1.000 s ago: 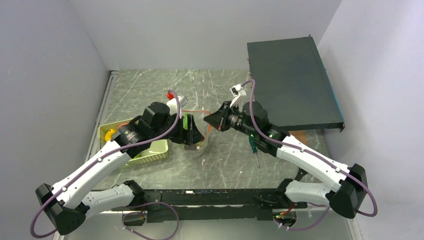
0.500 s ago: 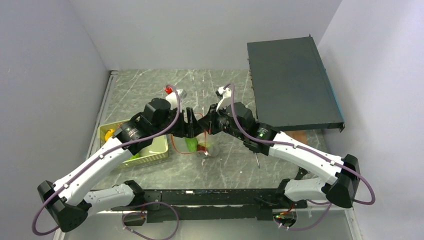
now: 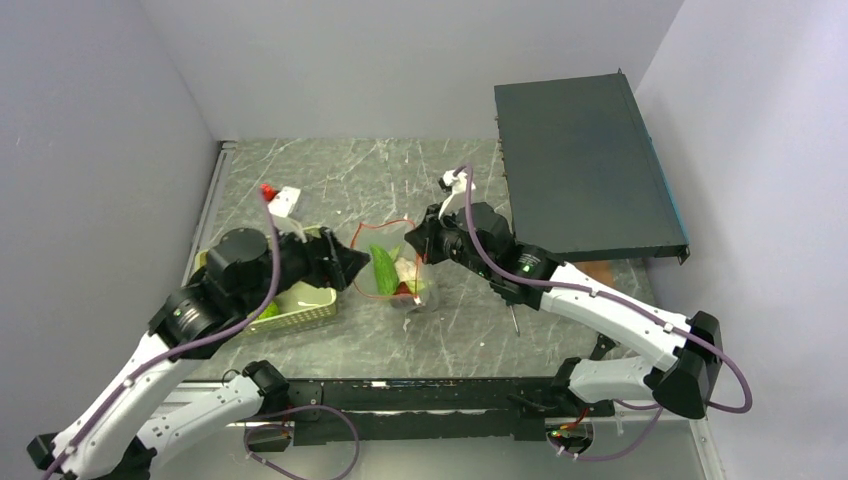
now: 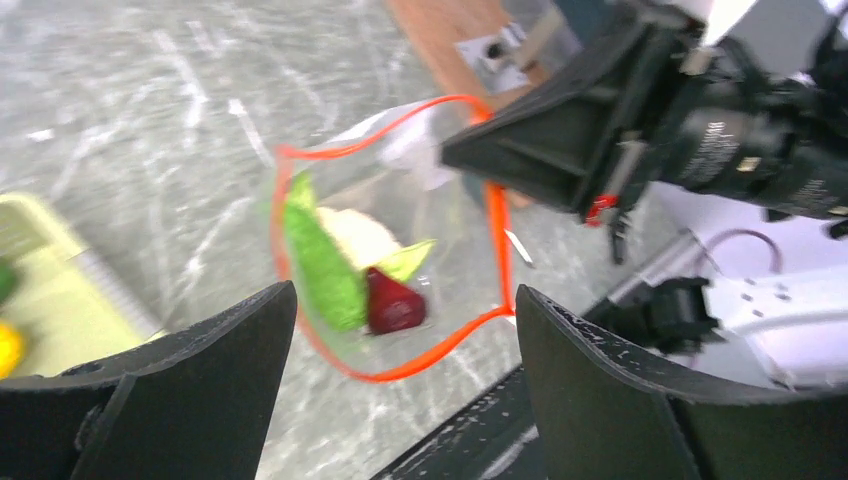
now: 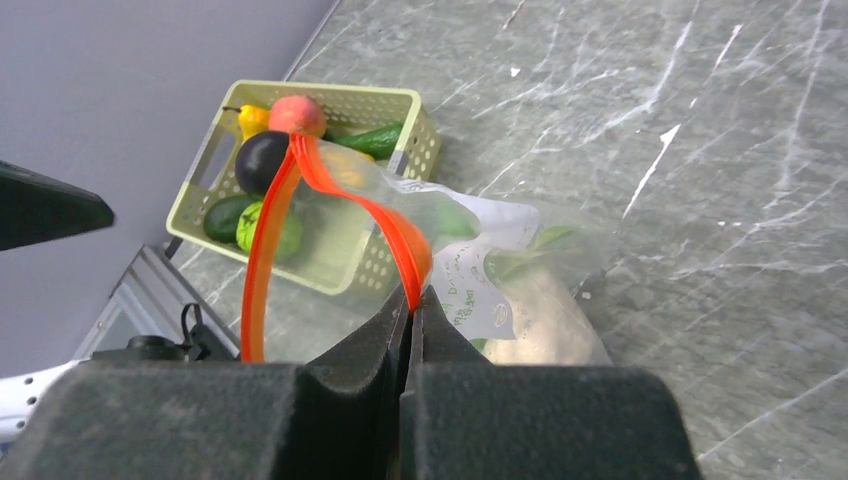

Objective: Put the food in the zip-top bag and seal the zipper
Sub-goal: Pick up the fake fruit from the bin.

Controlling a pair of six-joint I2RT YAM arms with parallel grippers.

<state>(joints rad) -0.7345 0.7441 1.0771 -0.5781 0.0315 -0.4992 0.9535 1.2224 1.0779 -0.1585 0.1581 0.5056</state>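
Marble table [image 3: 400, 170]: right gripper [image 5: 410, 297] pinches zipper [image 5: 264, 240]; left gripper [image 4: 402, 292] gapes empty; bag [image 5: 520, 262] holds maybe 3 foods [image 4: 325, 265].

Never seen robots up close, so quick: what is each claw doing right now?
Left gripper: open, holding nothing.
Right gripper: shut, pinching the bag by its orange rim.

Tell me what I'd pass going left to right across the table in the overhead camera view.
green basket → left pincer, open → clear bag → right pincer, shut on the bag's right rim → black box
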